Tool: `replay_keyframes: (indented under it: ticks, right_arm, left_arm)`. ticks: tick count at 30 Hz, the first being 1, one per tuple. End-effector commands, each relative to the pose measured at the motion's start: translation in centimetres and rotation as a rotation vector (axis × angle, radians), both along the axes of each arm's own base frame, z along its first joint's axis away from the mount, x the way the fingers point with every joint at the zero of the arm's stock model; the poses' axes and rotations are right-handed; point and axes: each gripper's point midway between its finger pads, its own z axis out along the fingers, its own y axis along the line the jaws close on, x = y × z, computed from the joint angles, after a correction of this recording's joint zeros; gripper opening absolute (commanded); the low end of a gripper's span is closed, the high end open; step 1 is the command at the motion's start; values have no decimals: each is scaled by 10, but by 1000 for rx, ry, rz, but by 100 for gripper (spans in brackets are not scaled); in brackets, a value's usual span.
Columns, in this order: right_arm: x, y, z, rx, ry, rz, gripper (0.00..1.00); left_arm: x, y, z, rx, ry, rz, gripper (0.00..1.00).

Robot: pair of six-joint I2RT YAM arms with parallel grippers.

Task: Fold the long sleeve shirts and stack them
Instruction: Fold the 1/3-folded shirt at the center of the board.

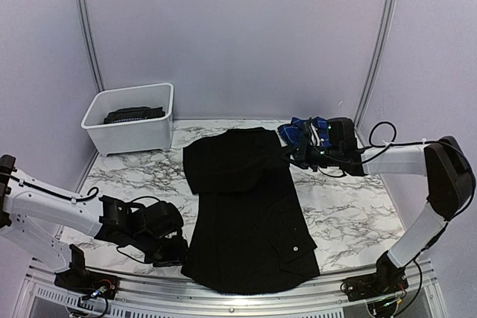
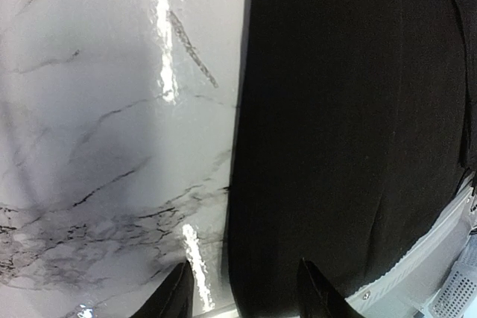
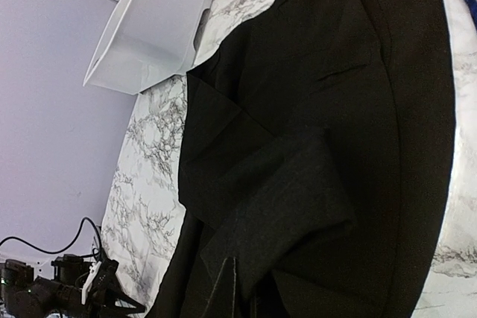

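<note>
Dark cloth is kept in the white plastic bin. The black cloth shirt is pinched by the right gripper; the left gripper is spread.

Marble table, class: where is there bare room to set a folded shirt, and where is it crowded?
Bare patches: between the white bin and the black shirt, and right of it, before the right arm. Crowded: the far right corner, with the blue shirt and right claw; the near left, where the left claw meets the shirt's edge.
</note>
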Motion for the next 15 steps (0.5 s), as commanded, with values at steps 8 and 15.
replay_keyframes:
  ticks: [8,15]
  right_arm:
    - [3,11,29,-91,-88,17,0]
    - [-10,-2,0,-163,-57,6,0]
  left_arm:
    - [-15,-10,-6,21,15,35,37]
    - [-14,-24,10,-21,-30,30,6]
